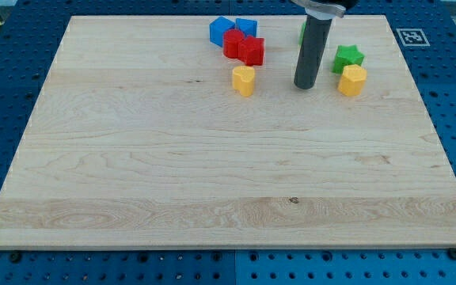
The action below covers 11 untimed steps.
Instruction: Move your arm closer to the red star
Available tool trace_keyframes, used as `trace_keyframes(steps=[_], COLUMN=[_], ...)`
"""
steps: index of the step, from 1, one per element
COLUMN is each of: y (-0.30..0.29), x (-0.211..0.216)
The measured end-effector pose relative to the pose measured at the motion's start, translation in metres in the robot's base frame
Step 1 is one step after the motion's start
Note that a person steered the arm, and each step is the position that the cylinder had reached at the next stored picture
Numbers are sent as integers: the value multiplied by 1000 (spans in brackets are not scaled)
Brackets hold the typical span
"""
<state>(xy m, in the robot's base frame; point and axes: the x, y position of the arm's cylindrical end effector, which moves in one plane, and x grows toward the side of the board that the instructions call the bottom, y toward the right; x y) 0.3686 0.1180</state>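
Observation:
Two red blocks sit touching near the view's top centre, one upper left and one lower right. I cannot tell which of them is the star. My tip rests on the board to their right and slightly lower, apart from them. It stands between a yellow block on its left and another yellow block on its right, touching neither.
Two blue blocks sit just above the red ones, touching them. A green star lies above the right yellow block. A sliver of another green block shows behind the rod. The wooden board lies on a blue perforated table.

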Motion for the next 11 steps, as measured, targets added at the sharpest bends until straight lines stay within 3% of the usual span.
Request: trace_keyframes(steps=[5,11], y=[-13,-46], x=[-47,-59])
